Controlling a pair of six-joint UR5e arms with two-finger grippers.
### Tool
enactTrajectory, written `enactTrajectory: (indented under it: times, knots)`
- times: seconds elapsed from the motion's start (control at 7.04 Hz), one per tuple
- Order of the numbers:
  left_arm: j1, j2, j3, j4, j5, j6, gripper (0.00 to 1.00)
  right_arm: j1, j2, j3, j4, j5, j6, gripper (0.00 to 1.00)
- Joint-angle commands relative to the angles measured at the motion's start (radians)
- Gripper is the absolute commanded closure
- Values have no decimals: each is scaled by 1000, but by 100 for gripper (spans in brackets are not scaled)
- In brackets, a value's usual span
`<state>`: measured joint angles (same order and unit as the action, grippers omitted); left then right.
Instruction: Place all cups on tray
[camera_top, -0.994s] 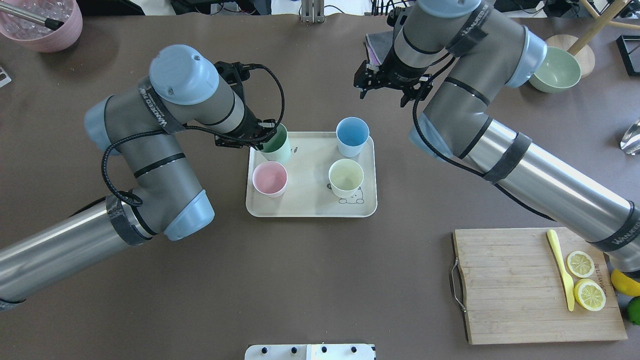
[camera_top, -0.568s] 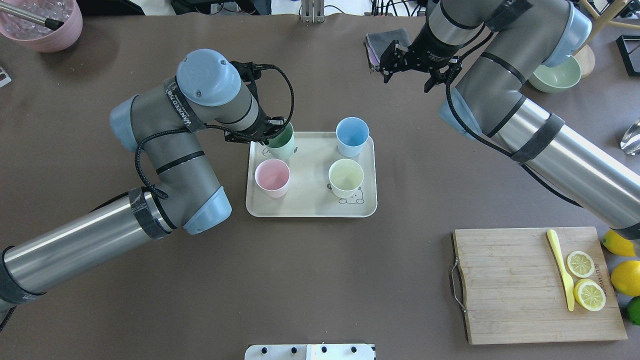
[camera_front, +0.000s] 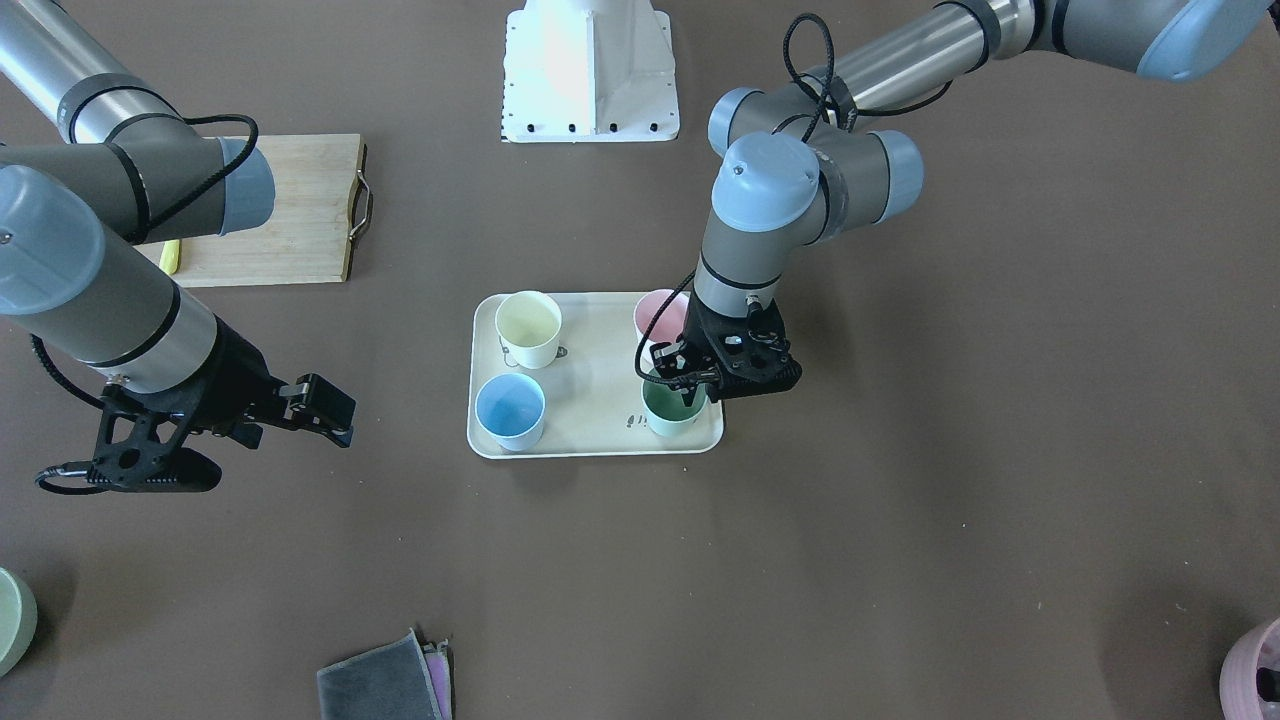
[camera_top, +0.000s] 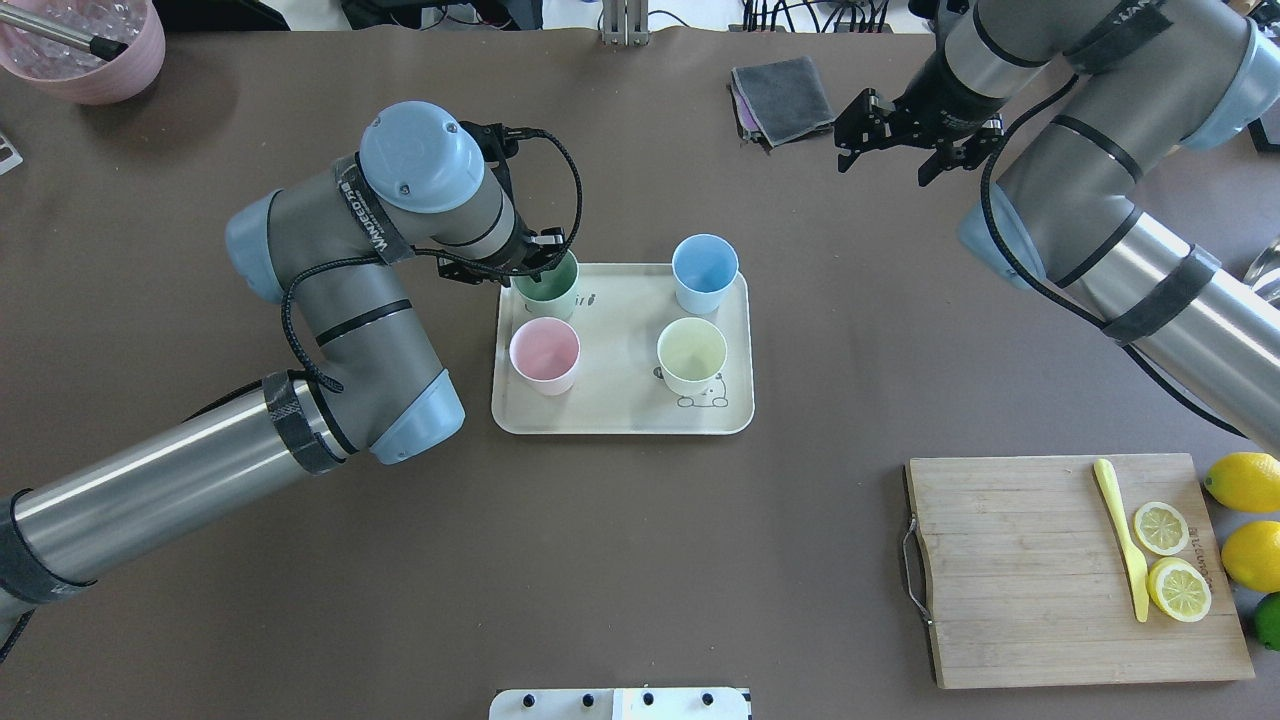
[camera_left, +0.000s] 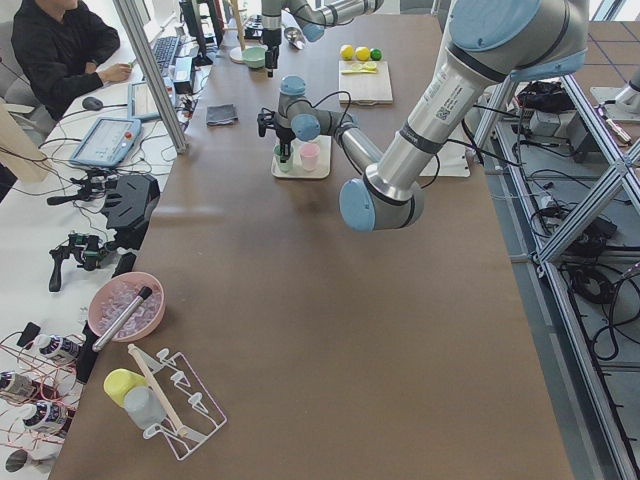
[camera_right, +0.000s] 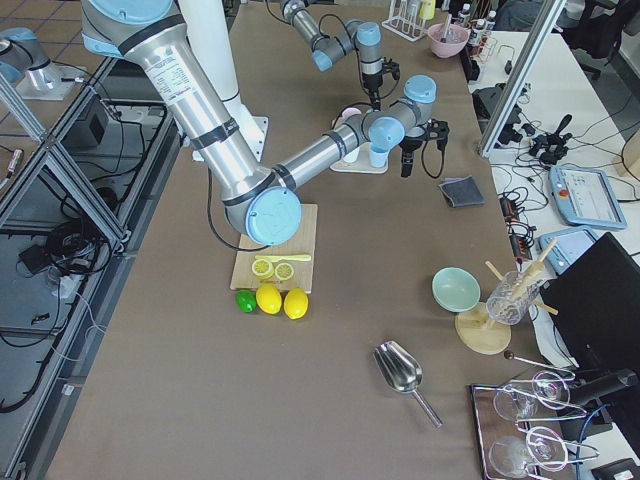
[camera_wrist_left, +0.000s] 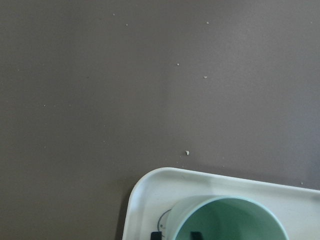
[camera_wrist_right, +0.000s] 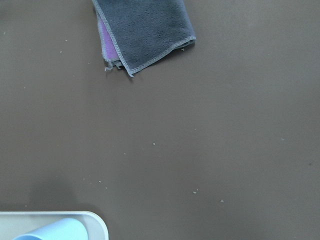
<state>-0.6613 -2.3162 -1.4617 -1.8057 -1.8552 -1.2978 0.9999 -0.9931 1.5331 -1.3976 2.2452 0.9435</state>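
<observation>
The cream tray (camera_top: 620, 335) lies mid-table with all four cups on it. The blue cup (camera_top: 704, 272), the pale yellow cup (camera_top: 691, 355) and the pink cup (camera_top: 544, 354) stand upright and free. My left gripper (camera_top: 535, 265) is opening to let go of the rim of the mint green cup (camera_top: 550, 288), one finger inside it. That cup stands upright at the tray's far left corner, as the front view (camera_front: 672, 410) and the left wrist view (camera_wrist_left: 230, 220) also show. My right gripper (camera_top: 890, 140) is open and empty over bare table, far right of the tray.
A folded grey cloth (camera_top: 785, 95) lies near the right gripper. A wooden cutting board (camera_top: 1040, 570) with a yellow knife and lemon halves is front right, with whole lemons (camera_top: 1240, 485) beside it. A mauve pot (camera_top: 85, 50) stands far left.
The left gripper has brought the tilted mint green cup upright onto the tray's far left corner. The right arm has swung right, away from the tray, uncovering the grey cloth.
</observation>
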Motion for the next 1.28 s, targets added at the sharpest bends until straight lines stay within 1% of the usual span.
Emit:
enactTrajectory:
  times: [0.0, 0.14, 0.28, 0.43, 0.57, 0.71, 0.85, 0.99, 1.14]
  knots:
    - [-67, 1, -57, 12, -11, 33, 2, 63, -47, 25, 6, -16, -43, 0]
    - [-158, 35, -99, 29, -94, 152, 2, 130, -100, 51, 8, 2, -101, 0]
    - [-244, 103, -158, 35, -145, 246, 2, 179, -158, 82, 6, 13, -132, 0]
    - [-276, 195, -211, 11, -147, 359, 2, 199, -211, 100, 11, 26, -132, 0]
    - [-366, 257, -241, -22, -157, 439, 2, 230, -226, 113, 2, 25, -131, 0]
    - [-400, 318, -252, -27, -157, 443, 2, 261, -251, 107, 3, 24, -135, 0]
    - [-421, 366, -256, -36, -153, 448, 2, 279, -303, 102, 12, -11, -244, 0]
    - [-488, 424, -258, -37, -192, 449, 2, 317, -318, 73, -1, -22, -437, 0]
    - [-554, 470, -256, -26, -281, 531, 2, 331, -362, 59, 2, -15, -475, 0]
